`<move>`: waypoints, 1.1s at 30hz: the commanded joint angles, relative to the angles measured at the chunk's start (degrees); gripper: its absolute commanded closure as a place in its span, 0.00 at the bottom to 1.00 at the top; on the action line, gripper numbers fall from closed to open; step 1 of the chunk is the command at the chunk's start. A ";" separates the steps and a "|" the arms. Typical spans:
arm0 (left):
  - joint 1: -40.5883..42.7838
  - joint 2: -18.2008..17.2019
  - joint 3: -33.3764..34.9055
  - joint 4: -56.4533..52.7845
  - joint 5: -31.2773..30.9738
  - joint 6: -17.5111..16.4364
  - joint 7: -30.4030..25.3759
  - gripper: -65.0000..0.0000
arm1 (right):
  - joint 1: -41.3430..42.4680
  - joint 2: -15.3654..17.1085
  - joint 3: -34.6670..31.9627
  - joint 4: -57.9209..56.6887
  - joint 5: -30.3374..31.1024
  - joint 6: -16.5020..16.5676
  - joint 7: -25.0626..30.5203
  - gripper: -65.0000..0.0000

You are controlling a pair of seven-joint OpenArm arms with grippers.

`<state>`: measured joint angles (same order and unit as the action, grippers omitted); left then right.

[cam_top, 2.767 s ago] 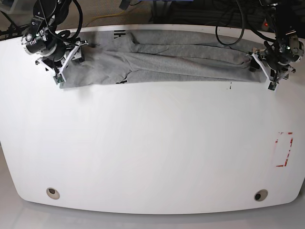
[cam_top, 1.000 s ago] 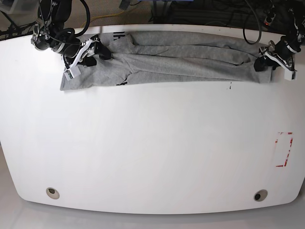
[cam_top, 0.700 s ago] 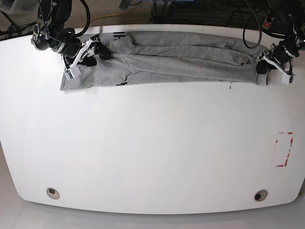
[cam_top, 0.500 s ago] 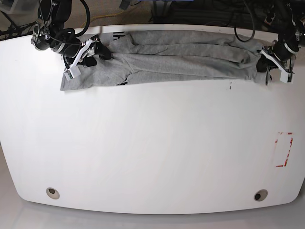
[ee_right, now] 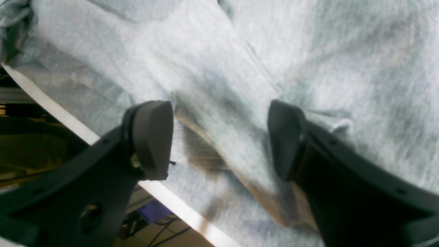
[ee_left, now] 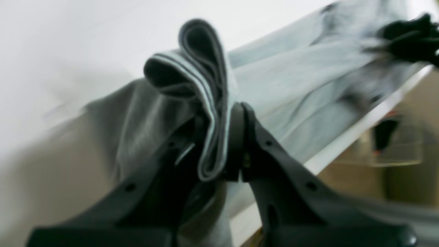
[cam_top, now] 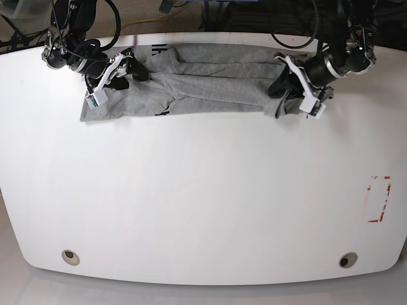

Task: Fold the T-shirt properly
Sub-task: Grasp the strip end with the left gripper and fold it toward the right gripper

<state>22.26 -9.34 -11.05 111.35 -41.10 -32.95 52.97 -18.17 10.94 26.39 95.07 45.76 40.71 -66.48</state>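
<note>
step: fold shirt end across | shirt (cam_top: 203,86) at far counter (cam_top: 203,190) edge | left claw (ee_left: 219,144) clenched on bunched hem | right claw (ee_right: 219,137) spread, hovering over cloth | tip: carry hem low, align edges

We see our left gripper (ee_left: 219,144) pinching a folded edge of the grey T-shirt (ee_left: 202,85) between its two black jaws. The cloth loops up above the jaws in two soft rolls. Beyond the jaws, the rest of the shirt lies stretched along the white table (ee_left: 68,41). The picture is blurry.
</note>
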 commanded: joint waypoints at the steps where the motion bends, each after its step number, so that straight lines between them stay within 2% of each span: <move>1: -0.33 1.39 1.25 0.96 0.71 -0.15 -1.50 1.00 | 0.20 0.45 0.11 0.01 -2.46 -0.71 -1.70 0.36; 5: -1.91 5.43 5.64 1.05 8.35 -0.15 -1.50 0.99 | 0.64 0.45 0.11 0.01 -2.46 -0.71 -1.70 0.36; 11: -2.17 10.62 10.57 0.43 16.18 -0.06 -1.50 0.99 | 0.55 0.45 0.11 0.01 -2.37 -0.71 -1.70 0.36; 17: -4.63 13.17 15.93 0.25 22.86 -0.06 -1.59 0.99 | 0.55 0.27 0.11 0.01 -2.28 -0.71 -1.70 0.36; 22: -5.60 13.26 18.74 0.17 26.64 -0.06 -1.59 0.80 | 0.55 0.27 0.11 0.01 -2.28 -0.71 -1.70 0.36; 28: -6.57 12.82 22.17 0.25 26.55 -0.06 -1.59 0.56 | 0.46 0.45 0.11 0.01 -2.28 -0.71 -1.70 0.36; 33: -6.39 12.11 24.89 2.10 26.38 -0.24 -1.59 0.47 | 0.55 0.45 0.11 0.01 -2.28 -0.71 -1.70 0.36</move>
<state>16.23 3.11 13.93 111.24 -14.04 -33.01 52.71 -17.41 10.81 26.39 94.89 45.45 40.56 -66.61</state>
